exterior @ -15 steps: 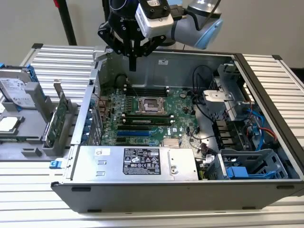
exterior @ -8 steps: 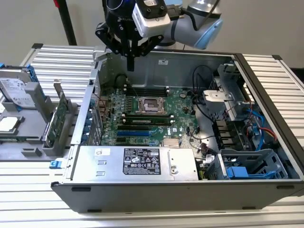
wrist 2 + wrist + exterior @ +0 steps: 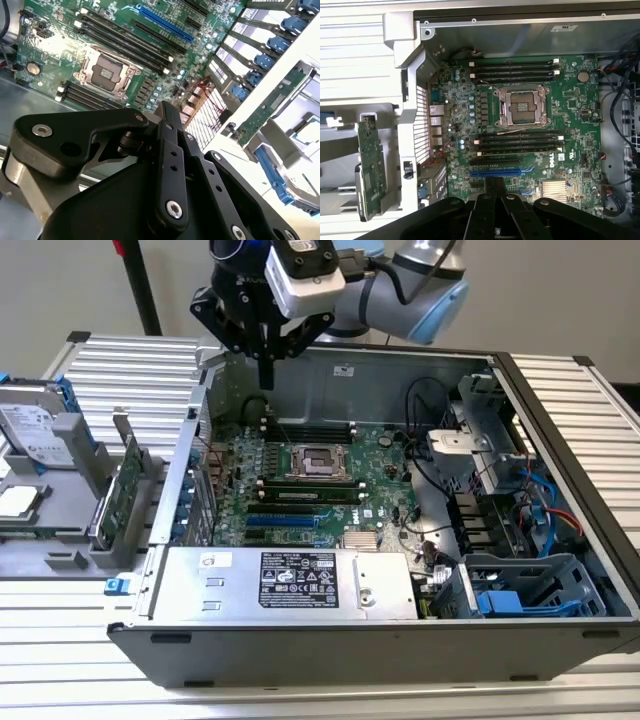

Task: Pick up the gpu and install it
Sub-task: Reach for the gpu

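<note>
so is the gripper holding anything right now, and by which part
Nothing: the black gripper hangs shut and empty over the open grey computer case; the thin green gpu card stands in a grey rack outside it.

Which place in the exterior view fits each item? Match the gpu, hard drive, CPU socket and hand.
Things:
1. gpu
2. hard drive
3. CPU socket
4. hand

Places:
A. in the middle of the motherboard
B. hanging over the open case
C. standing on edge in the grey rack, just outside the case
D. at the exterior view's far left

Pairs: 1-C, 2-D, 3-A, 4-B
</note>
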